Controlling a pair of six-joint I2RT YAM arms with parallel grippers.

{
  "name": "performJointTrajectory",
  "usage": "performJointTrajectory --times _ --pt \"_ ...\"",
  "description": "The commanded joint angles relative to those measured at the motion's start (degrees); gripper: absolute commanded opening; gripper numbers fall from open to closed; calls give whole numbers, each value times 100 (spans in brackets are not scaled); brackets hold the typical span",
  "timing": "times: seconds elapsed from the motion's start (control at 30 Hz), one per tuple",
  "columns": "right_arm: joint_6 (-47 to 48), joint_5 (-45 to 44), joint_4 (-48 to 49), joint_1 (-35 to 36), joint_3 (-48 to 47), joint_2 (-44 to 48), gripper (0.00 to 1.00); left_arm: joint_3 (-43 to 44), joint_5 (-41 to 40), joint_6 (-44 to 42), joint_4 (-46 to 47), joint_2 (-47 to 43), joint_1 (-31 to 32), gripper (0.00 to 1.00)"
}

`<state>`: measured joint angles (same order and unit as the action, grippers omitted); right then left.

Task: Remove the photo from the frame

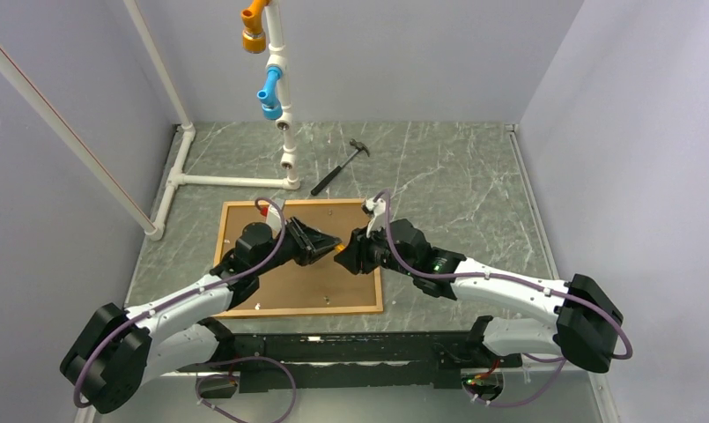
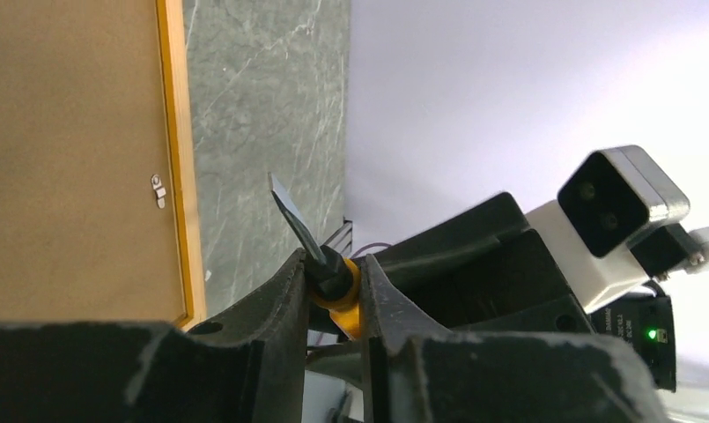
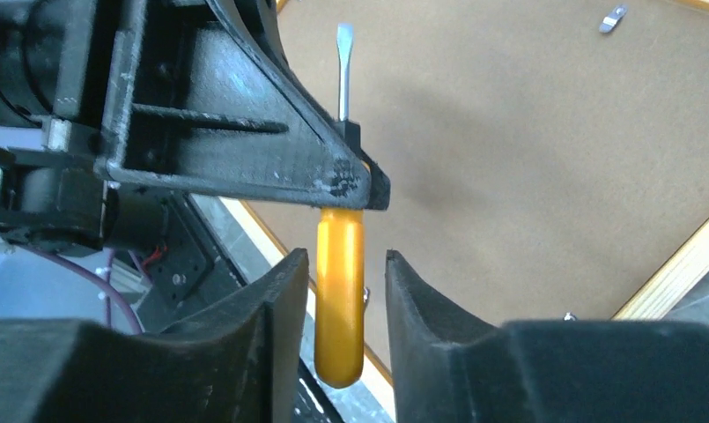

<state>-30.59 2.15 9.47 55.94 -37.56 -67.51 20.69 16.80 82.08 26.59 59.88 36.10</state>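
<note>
The photo (image 1: pixel 333 278) lies flat, brown board back up, inside the thin orange frame (image 1: pixel 333 309) on the table (image 1: pixel 456 185).

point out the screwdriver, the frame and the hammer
screwdriver (image 3: pixel 339 300): right wrist view, on its yellow handle
frame (image 2: pixel 177 132): left wrist view, on the orange border strip
hammer (image 1: pixel 333 175): top view, midway along its dark handle

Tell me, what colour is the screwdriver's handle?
The screwdriver has a bright yellow-orange handle. It shows best in the right wrist view.
</note>
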Motion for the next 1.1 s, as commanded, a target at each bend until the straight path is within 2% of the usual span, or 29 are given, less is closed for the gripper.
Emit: performJointTrajectory --times 0.0,0.07,0.13,0.17,0.27,0.4,0.47,0.57,0.73,0.83,0.93,1.07 --pt "501 159 -529 26 -225 158 47 171 228 -1147 221 -185 -59 0" --pt "760 250 -874 -89 -212 386 57 632 386 -2165 -744 -306 -76 0" --pt "938 743 -1195 -378 -221 586 62 1112 599 -3233 -1647 -322 -65 0" --pt "983 956 -1305 -581 -229 676 63 1295 719 -3728 -2052 -322 -60 0" --pt "1089 2394 -1442 -1309 -298 844 62 1616 1047 -4881 -2968 -329 -60 0" --pt "968 3809 -1520 -1800 -749 541 62 1770 1745 -5758 -3503 -241 -38 0" --pt "534 4484 -1159 -1947 -856 365 62 1793 2124 -5901 -3530 -146 -1 0" --pt "-595 5222 404 -2125 -635 133 63 1719 2511 -5958 -3229 -130 151 0" --pt "-1737 5740 1953 -2149 -381 -506 63 1674 2930 -5979 -2832 34 435 0" --pt "-2098 5868 2427 -2149 -274 -697 63 1683 3101 -6044 -2728 145 612 0" --pt "-2323 6057 2808 -2146 -173 -844 57 1646 3159 -6004 -2561 235 664 0" --pt "-2101 6135 2605 -2138 -94 -971 49 1649 3208 -5973 -2431 310 673 0"
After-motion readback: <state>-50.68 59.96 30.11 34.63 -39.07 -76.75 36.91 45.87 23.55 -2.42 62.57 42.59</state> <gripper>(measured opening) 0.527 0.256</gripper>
